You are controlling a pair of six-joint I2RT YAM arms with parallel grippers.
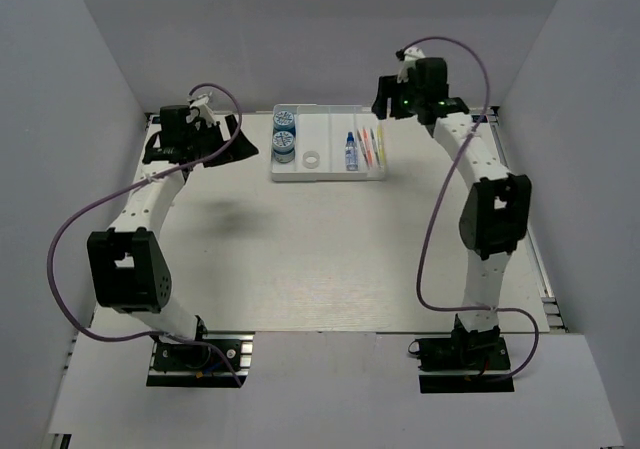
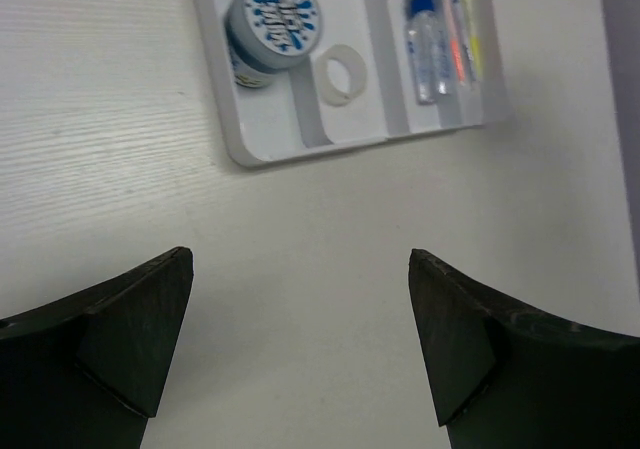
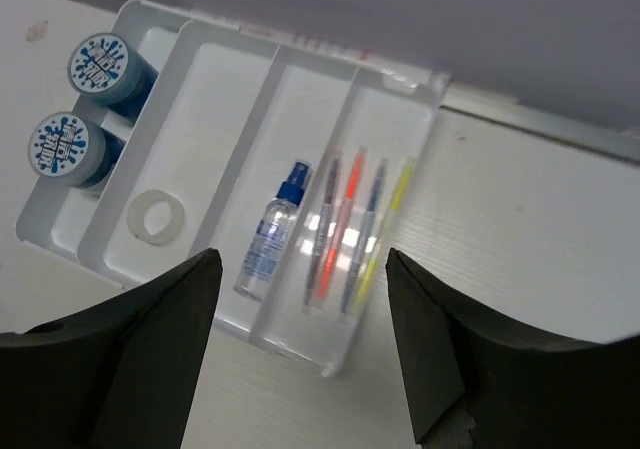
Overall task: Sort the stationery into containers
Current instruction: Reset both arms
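Observation:
The white four-compartment tray (image 1: 325, 121) stands at the table's far middle. Its left compartment holds two blue-and-white lidded tubs (image 1: 284, 121) (image 1: 285, 144). The second holds a white tape ring (image 1: 312, 158), the third a blue-capped glue bottle (image 1: 351, 152), and the right one several pens (image 1: 370, 146). My left gripper (image 1: 243, 139) is open and empty, raised left of the tray. My right gripper (image 1: 386, 97) is open and empty, raised beside the tray's far right corner. The right wrist view shows the tubs (image 3: 108, 67), ring (image 3: 155, 216), bottle (image 3: 270, 234) and pens (image 3: 350, 229).
The left wrist view shows the tray's near rim (image 2: 250, 154), one tub and part of the other, the ring (image 2: 342, 76), the bottle (image 2: 424, 44) and bare table under the fingers. Grey enclosure walls (image 1: 90, 69) close in the table on three sides.

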